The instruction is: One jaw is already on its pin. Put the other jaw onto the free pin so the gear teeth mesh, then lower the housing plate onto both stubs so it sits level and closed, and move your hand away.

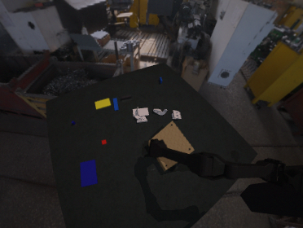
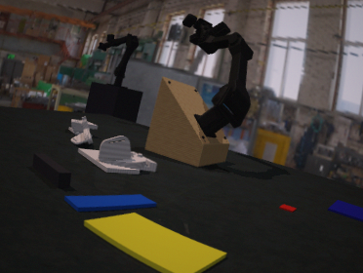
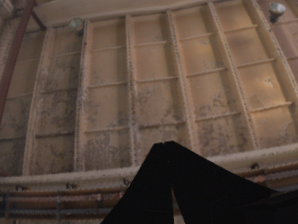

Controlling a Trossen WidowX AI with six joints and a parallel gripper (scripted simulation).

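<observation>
My gripper (image 3: 164, 151) is shut and empty, its fingertips together against the ceiling in the wrist view. It is raised high, well away from the white parts. A white base (image 1: 143, 111) (image 2: 89, 157) lies on the dark table, with a rounded ribbed part (image 2: 115, 150) standing on it and a lower part (image 1: 141, 120) (image 2: 142, 161) at one side. A loose curved white jaw (image 1: 159, 111) (image 2: 81, 138) lies beside the base. A small white plate (image 1: 177, 115) lies beyond the jaw. The pins and gear teeth are too small to make out.
The arm stands on a wooden wedge (image 1: 173, 136) (image 2: 171, 132) near the white parts. A black bar (image 2: 51, 171), a blue strip (image 1: 116, 104) (image 2: 110, 202) and a yellow plate (image 1: 103, 103) (image 2: 155, 242) lie nearby. A red square (image 1: 103, 142) and a dark blue plate (image 1: 89, 173) lie farther off.
</observation>
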